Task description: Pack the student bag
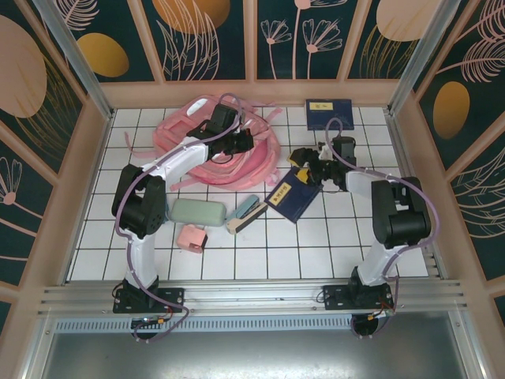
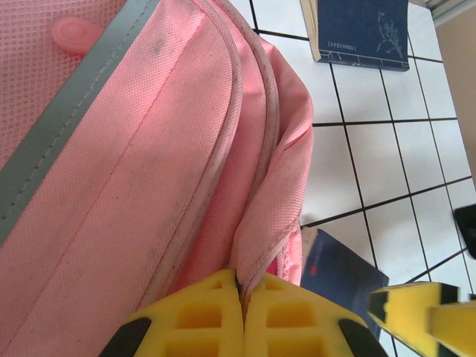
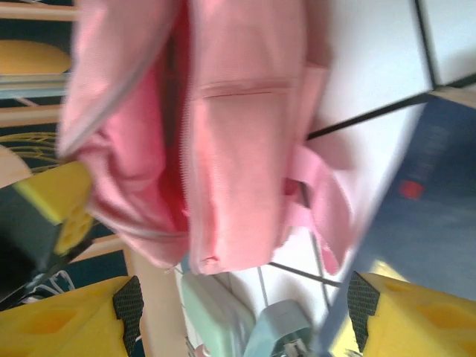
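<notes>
Your left gripper (image 2: 242, 294) has its blocky yellow pads pressed together on a piped seam edge of the student bag (image 2: 149, 186). The bag is a large, soft backpack in pink mesh-weave fabric with a smooth grey strip, slumped directly ahead of those pads. Your right gripper (image 3: 245, 320) holds its yellow fingers wide apart, pinching nothing. A flat, dark blue book (image 3: 439, 216) tilts beside one finger. The bag's pocket and strap appear blurred just ahead. A rounded mint case (image 3: 216, 312) shows between the fingers, beyond them.
</notes>
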`<act>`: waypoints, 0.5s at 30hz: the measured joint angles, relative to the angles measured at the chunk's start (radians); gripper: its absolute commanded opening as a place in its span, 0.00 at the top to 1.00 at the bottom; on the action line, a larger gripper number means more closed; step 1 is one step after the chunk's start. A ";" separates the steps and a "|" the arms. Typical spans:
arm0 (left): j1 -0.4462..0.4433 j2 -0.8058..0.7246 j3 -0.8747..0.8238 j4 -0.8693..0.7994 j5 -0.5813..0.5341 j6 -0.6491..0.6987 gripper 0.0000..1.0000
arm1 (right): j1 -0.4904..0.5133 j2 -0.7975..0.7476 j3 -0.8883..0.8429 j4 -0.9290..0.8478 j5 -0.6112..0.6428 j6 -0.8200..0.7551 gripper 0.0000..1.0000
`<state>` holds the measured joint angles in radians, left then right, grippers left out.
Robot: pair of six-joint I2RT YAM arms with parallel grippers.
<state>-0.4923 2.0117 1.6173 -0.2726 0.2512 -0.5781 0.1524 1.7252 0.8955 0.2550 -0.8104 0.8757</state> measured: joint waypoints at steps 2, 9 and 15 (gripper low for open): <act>0.000 0.002 0.000 0.000 0.000 0.000 1.00 | 0.000 -0.028 -0.005 0.001 0.009 -0.004 0.26; -0.004 0.005 0.012 -0.021 -0.006 0.008 0.80 | 0.001 -0.114 0.016 -0.271 0.289 -0.159 0.25; -0.039 0.029 0.133 -0.119 -0.077 0.078 0.43 | -0.003 -0.217 -0.031 -0.415 0.459 -0.209 0.25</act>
<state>-0.5316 2.0407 1.7500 -0.3920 0.1738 -0.4999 0.1497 1.5085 0.8642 -0.1604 -0.3519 0.6662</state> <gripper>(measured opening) 0.510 0.753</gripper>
